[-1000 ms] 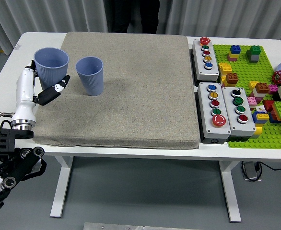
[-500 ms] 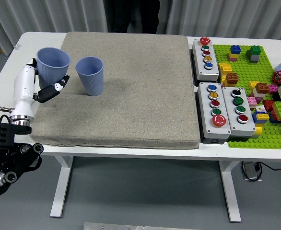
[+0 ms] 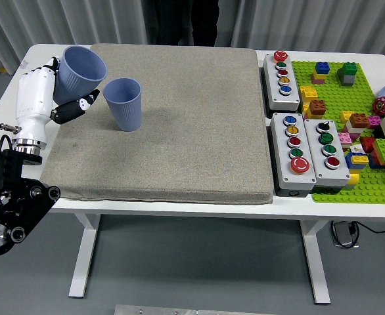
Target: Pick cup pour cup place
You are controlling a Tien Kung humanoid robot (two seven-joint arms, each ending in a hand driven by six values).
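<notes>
Cups: two pale blue plastic cups at the far-left part of the mat, close together but not touching.
Desk [image 3: 179,209]: white desk, carrying everything.
Mat [image 3: 179,131]: large square of beige-grey fabric across the desk's middle; soft footing, so set anything down flat and gently.
Green brick baseplate [image 3: 324,190]: at the right end, strewn with coloured toy bricks; well apart from the work, no concern.
Grey button boxes [image 3: 297,151]: between mat and baseplate; likewise out of the way.
Left hand [image 3: 38,98]: white, with black fingers [image 3: 73,109], wrapped round the held cup from its left side, one dark finger lying under the cup's wall.
Held cup [image 3: 79,71]: raised off the mat and tipped, mouth leaning up and right toward the other cup; contents not visible.
Receiving cup [image 3: 123,103]: upright on the mat, just right of the hand, mouth open to the top.
Step in hand, as judged: start of the pour.
Doing it well: bring the held rim above the receiving mouth before tipping further; roll the wrist slowly; keep the grip firm but not crushing on the thin wall; stay clear of the upright cup, light enough to topple at a nudge.
Right hand: not in view.
</notes>
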